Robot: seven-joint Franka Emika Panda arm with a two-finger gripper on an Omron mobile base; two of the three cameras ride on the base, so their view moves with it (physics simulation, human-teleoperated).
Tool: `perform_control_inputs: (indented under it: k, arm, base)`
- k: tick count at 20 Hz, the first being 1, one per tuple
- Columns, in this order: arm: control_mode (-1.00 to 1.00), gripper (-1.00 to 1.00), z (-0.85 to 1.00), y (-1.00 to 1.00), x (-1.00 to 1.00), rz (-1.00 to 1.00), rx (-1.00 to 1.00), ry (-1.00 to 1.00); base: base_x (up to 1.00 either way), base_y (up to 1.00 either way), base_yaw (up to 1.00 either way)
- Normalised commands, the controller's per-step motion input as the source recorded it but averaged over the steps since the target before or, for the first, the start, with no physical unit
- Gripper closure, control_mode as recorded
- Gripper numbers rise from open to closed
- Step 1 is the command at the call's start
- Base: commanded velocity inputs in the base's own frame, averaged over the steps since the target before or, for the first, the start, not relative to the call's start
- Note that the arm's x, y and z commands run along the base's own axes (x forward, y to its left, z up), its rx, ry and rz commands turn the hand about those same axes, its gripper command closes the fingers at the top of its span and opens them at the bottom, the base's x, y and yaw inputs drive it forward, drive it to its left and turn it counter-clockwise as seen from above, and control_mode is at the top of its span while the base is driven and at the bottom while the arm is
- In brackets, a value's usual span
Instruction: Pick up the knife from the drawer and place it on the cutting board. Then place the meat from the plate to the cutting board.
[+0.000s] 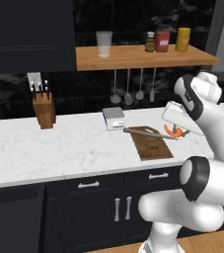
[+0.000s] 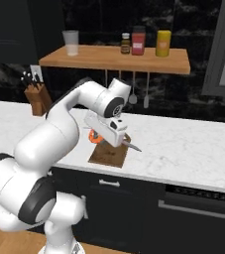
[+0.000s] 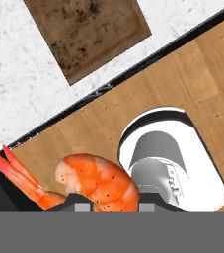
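One gripper: nearly closed, fingertips pinched on the meat, an orange-red curved shrimp held in the air.
Meat position: at 3 o'clock of the cutting board in the left base view.
Knife: lying across the board's far end, blade pointing toward 3 o'clock.
Board: flat on the white marble counter.
Knife block: far toward 9 o'clock.

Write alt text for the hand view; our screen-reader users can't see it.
The gripper holds the meat, an orange shrimp, close to the camera. Beyond lie one end of the cutting board on a white marble counter, and a wooden floor.
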Motion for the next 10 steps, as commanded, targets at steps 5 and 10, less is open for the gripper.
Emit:
perform_control_inputs:
  k: [5,10]
  arm:
    - [1.0,1.0,0.0,0.0,0.0,0.0,0.0,0.0]
    - [-1.0,1.0,-0.1,0.0,0.0,0.01,0.0,-0.01]
  base:
    - [0.53,-0.05,0.0]
    - [0.17,-0.04,0.0]
